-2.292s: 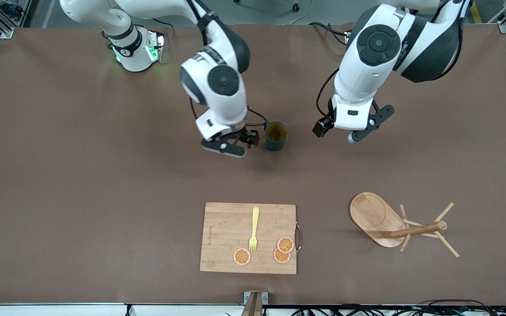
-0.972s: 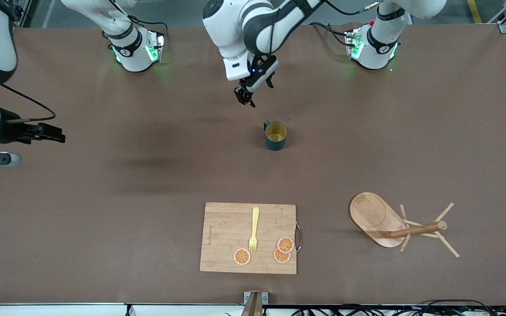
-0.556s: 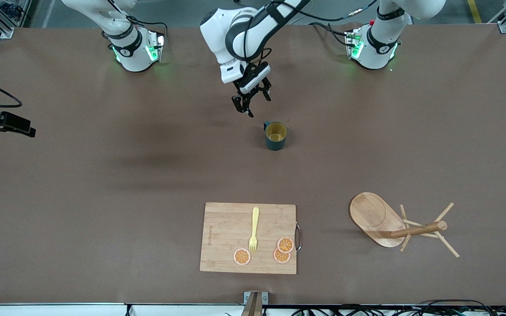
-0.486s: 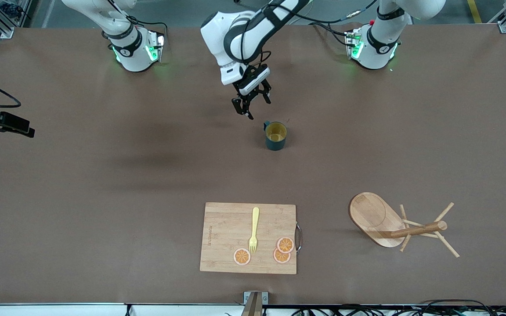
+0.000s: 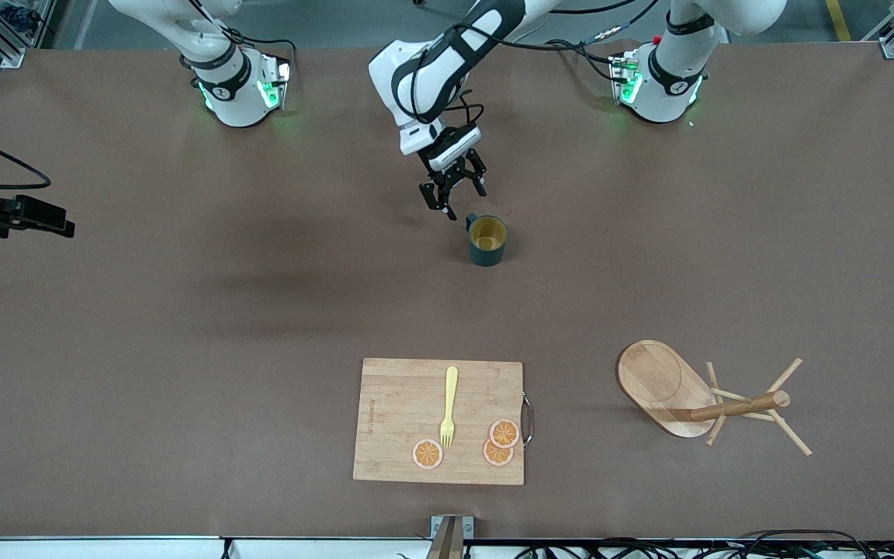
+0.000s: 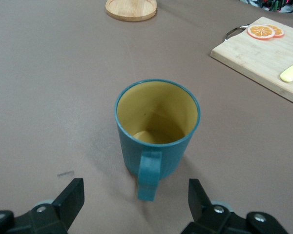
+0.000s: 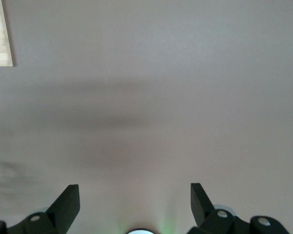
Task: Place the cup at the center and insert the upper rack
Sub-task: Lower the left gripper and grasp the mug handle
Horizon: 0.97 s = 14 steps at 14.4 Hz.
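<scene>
while upright, cup (image 5: 486, 240) handle faces open left tool (image 5: 455, 196) | upper rack (image 5: 707, 398) upright

A dark teal cup (image 5: 486, 241) with a mustard-yellow inside sits at upper centre of the frame on a plain brown desk (image 5: 183, 349). At bottom centre, a pale bamboo cutting board (image 5: 400, 423) carries a yellow fork (image 5: 448, 406) and three orange slices (image 5: 498, 442) with white-rimmed segments. At lower right stands the light wooden upper rack (image 5: 695, 396). White arms with black joints show green lights at their bases.
</scene>
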Available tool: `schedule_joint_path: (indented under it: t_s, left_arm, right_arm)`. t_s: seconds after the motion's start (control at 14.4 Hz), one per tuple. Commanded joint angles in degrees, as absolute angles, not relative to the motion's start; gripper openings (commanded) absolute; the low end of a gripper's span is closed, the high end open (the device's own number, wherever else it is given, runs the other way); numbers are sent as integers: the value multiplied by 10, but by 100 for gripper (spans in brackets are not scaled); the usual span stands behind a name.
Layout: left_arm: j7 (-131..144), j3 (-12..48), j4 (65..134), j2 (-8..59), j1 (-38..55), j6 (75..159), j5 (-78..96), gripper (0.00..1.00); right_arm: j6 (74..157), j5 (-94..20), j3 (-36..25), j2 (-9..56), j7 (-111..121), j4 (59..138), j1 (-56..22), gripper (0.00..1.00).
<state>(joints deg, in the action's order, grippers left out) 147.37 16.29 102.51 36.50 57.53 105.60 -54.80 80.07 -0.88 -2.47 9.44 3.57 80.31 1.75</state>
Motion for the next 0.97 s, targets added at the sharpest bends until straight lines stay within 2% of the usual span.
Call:
schedule_joint_path:
  t_s: [0.0,0.49,0.76,0.9]
  left_arm:
    - [1487,161,1036,372,578,1057,-589,92]
    - [1492,160,1029,393,575,1069,-628,68]
    - [1492,157,1027,396,573,1070,-629,50]
    - [1492,156,1021,397,573,1070,-628,38]
  right_arm:
    - [775,-9,-21,76,27,807,23,100]
    - [785,-9,-21,50,28,824,20,100]
    - [841,-8,-23,-19,30,904,19,100]
    - [845,-7,-24,-38,30,919,19,100]
